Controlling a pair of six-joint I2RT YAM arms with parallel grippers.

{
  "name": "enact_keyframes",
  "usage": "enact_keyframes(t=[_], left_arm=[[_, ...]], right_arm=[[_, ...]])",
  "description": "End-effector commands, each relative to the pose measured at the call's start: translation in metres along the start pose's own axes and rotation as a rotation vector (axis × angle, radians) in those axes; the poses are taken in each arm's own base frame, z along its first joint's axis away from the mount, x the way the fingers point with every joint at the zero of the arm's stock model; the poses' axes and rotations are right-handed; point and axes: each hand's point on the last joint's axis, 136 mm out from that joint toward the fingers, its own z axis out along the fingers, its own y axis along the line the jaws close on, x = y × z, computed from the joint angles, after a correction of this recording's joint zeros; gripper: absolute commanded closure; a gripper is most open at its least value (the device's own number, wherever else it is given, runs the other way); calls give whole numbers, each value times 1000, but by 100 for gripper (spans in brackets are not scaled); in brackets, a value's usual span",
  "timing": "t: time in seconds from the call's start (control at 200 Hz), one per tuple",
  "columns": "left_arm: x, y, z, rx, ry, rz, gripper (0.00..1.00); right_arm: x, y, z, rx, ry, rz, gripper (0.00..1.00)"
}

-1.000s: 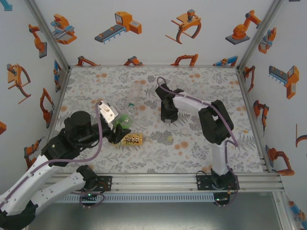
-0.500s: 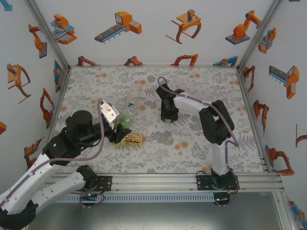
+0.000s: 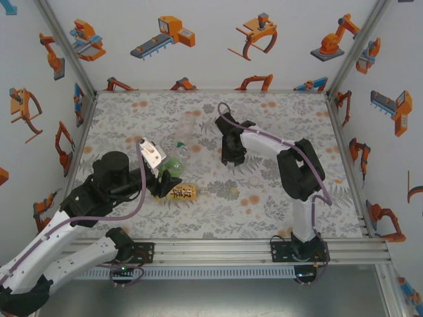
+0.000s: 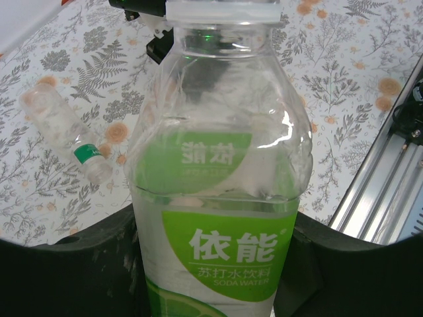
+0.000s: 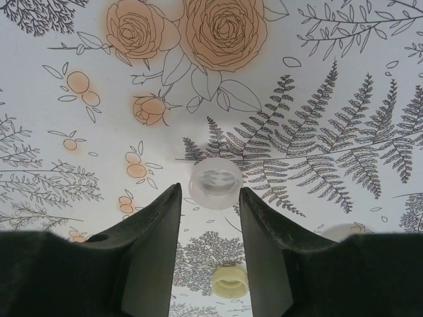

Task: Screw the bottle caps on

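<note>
Top external view: the table gives you open floral surface along its right edge and far edge, while the things sit left of its middle. Your left gripper is clenched around the green-label bottle, held off the table near the left arm. Just beside it, toward the near edge, the amber bottle lies on its side. The plain clear bottle lies on the table beyond the held one. Your right gripper points down at mid-table with its jaws a little apart, grasping nothing. A pale round cap sits at the fingertips; contact cannot be judged. A yellowish cap lies nearby.
</note>
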Motion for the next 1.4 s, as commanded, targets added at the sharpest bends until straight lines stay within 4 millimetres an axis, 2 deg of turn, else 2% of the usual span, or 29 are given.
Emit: enact_keyframes(t=[0.0, 0.476, 0.871, 0.951, 1.177, 1.397], left_arm=[[-12, 0, -5, 4, -34, -9, 100], [-10, 0, -6, 1, -30, -11, 100], [-9, 0, -5, -1, -25, -12, 100], [-9, 1, -5, -1, -25, -11, 100], [-9, 0, -4, 2, -25, -13, 100], [-10, 0, -2, 6, -28, -15, 100]], right_arm=[[-4, 0, -5, -7, -7, 18, 60], [10, -5, 14, 4, 36, 24, 59], [17, -7, 25, 5, 55, 34, 63], [14, -5, 20, -5, 44, 34, 63], [-9, -2, -15, -29, -37, 34, 60], [-10, -8, -17, -31, -35, 48, 59]])
